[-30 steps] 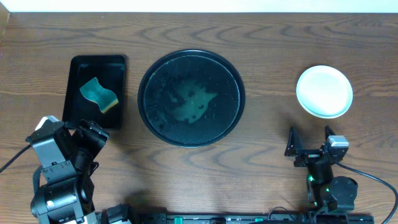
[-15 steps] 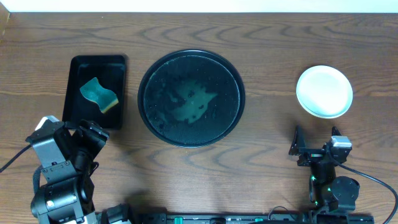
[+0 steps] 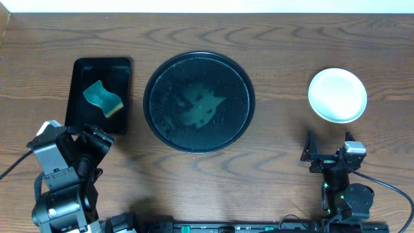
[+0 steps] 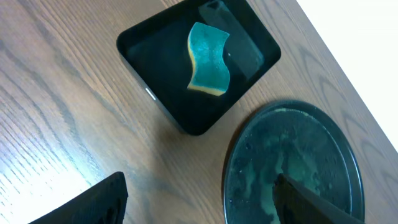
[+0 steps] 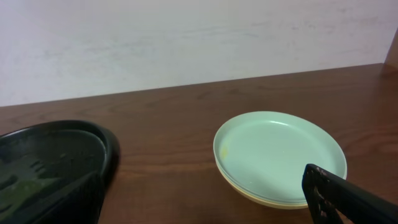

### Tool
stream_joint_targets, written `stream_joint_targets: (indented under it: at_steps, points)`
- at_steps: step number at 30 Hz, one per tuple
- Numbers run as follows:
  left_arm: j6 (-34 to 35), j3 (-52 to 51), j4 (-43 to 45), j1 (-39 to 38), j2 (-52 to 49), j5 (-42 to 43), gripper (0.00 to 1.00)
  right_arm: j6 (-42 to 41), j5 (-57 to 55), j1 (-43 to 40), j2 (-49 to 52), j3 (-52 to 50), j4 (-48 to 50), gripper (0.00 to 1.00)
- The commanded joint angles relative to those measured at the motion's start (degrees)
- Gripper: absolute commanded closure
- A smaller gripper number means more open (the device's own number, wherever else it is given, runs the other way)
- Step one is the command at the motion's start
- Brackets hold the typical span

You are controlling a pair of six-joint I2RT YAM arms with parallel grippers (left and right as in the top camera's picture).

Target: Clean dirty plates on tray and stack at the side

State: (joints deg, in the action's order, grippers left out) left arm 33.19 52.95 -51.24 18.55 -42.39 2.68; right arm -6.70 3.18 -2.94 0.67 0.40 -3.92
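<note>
Stacked plates (image 3: pixel 337 95) sit ahead of the wide-open, empty right gripper (image 3: pixel 328 146), left gripper (image 3: pixel 97 137) open and empty, round tray (image 3: pixel 150 84) smeared, sponge (image 3: pixel 103 98) in rectangular tray (image 3: pixel 77 65).

dark wood-grain table (image 3: pixel 272 175), plain pale wall (image 5: pixel 186 43) behind

A teal sponge with a yellow edge (image 4: pixel 208 59) lies in the small rectangular black tray (image 4: pixel 152 62) on the brown wooden table (image 4: pixel 56 106), near the large round black wet-smeared tray (image 4: pixel 298 155), and the left gripper (image 4: pixel 199 185) has its fingers (image 4: pixel 93 202) wide apart
</note>
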Motion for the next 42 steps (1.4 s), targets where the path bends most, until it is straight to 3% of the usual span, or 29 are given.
stream_joint_targets:
  at_steps: [1, 27, 36, 42]
  points:
    - [0.1, 0.1, -0.2, 0.0, -0.1, -0.1, 0.24, 1.0, -0.3, -0.4, -0.4, -0.1, -0.3, 0.01]
    - [0.1, -0.3, -0.2, 0.0, 1.6, -0.1, 0.24, 1.0, -0.3, -0.4, -0.4, -0.1, -0.3, 0.01]
    - [-4.6, -2.2, -1.4, -0.8, 12.2, -6.3, 0.24, 1.0, -0.3, -0.4, -0.4, -0.1, -0.3, 0.01]
    - [-10.8, -8.4, 2.4, -7.8, 17.7, -6.3, 0.24, 1.0, -0.3, -0.4, -0.4, -0.1, -0.3, 0.01]
